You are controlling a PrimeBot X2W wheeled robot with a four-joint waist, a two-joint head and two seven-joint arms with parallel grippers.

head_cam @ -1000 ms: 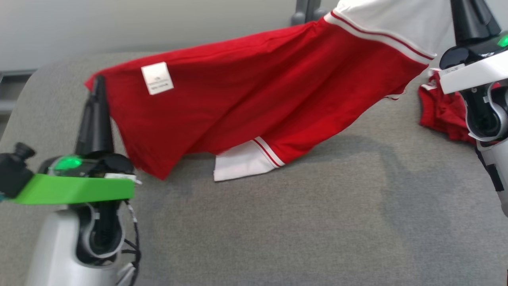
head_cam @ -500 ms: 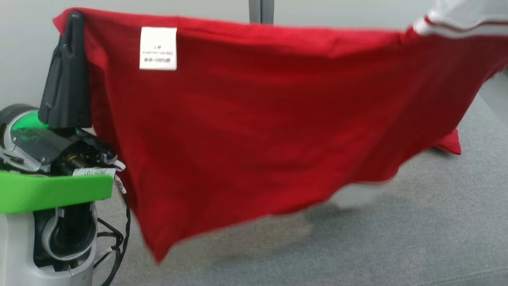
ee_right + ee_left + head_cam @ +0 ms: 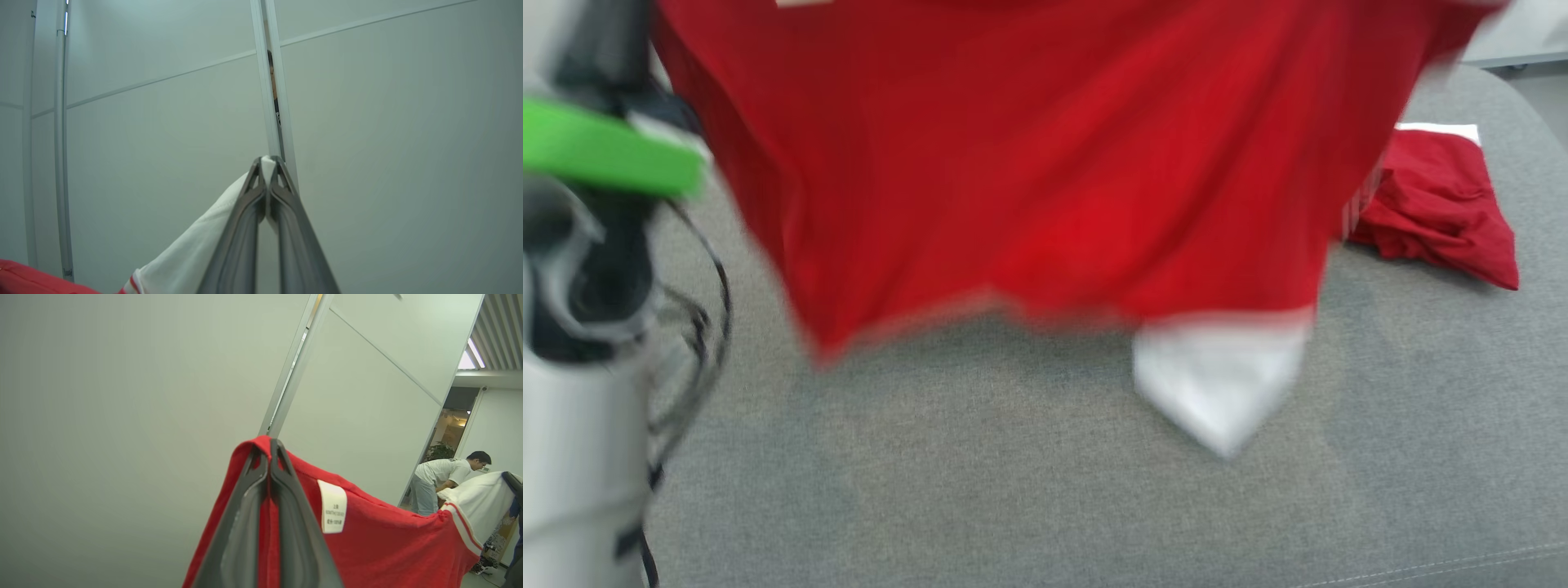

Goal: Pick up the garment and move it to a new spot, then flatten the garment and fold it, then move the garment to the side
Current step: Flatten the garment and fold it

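OK, left gripper (image 3: 269, 457) is clamped flat on the red corner by the label (image 3: 333, 506), and right gripper (image 3: 267, 163) is pinched tight on the white sleeve (image 3: 196, 245). The garment (image 3: 1045, 180) hangs spread between them, clear of the grey cushion (image 3: 1013, 506); a second ago it sagged onto it. Blurred, so likely mid-carry. A crumpled red pile (image 3: 1437, 204) crowds the right side. A person (image 3: 441, 482) stands well back.

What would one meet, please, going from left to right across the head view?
left arm → held garment → red pile
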